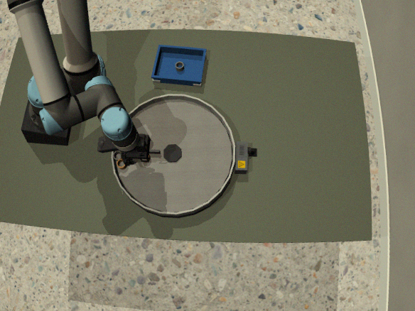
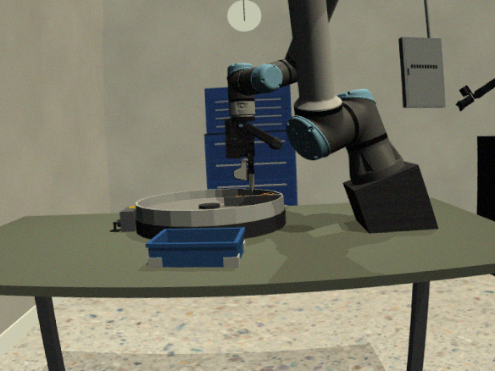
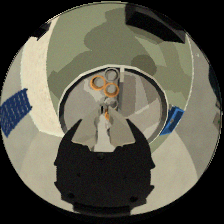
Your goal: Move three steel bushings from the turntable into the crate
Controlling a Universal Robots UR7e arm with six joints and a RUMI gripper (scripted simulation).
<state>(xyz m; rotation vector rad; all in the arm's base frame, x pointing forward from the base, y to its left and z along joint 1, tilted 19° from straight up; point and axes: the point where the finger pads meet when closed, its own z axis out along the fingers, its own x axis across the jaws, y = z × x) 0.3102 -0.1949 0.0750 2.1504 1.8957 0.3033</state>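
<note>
One steel bushing in crate; gripper nearly closed over turntable

The blue crate is placed beside the turntable. One grey steel bushing is contained in it, standing on the crate floor near the middle, with its round opening facing up. Two more steel bushings are required by the task count.

On the turntable, a small group of bushings is gathered on the side toward the arm's base. A grey bushing is seen close to the rim. An orange-toned bushing is located just beside it. A second orange-toned bushing and a second grey bushing are observed farther in, toward the fingertips. A further orange-toned piece is partly hidden by the fingers; its full shape cannot be told.

The gripper is pointed down over the group, its fingers brought almost together with only a narrow gap left. Nothing is held. Whether any bushing is touched by the fingertips cannot be told. A dark hub is set at the turntable's centre.
</note>
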